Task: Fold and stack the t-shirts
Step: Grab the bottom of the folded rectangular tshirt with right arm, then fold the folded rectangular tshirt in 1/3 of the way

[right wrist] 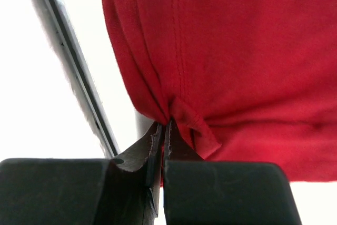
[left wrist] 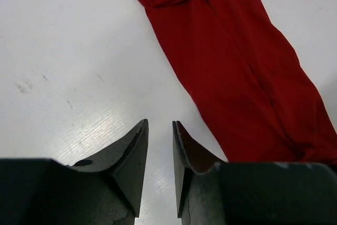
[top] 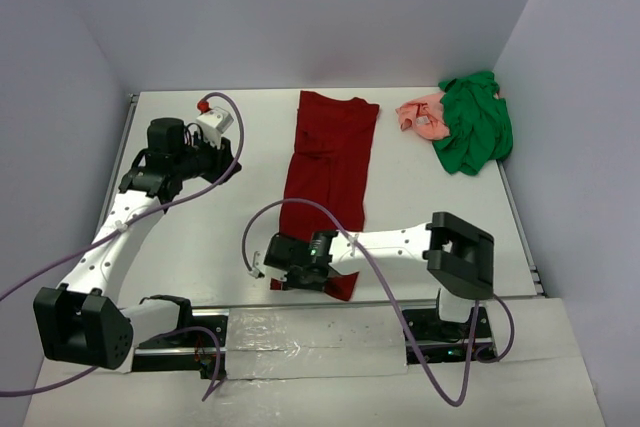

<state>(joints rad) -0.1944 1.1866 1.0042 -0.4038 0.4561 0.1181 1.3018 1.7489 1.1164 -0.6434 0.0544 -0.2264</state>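
Lying centrally in the top view, long axis running away from the bases: large dark-red cloth t-shirt [top: 330, 162], near hem at right gripper [top: 262, 265]. Left wrist: left gripper [left wrist: 160, 125] part-open, empty, shirt to its right. Right wrist: clamped on bunched hem.

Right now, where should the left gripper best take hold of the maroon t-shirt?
Probably its near hem, beside the right gripper, which is shut on that edge. The maroon t-shirt lies flat as a long narrow strip, so the left gripper, open over bare table, should come in low from the shirt's left side.
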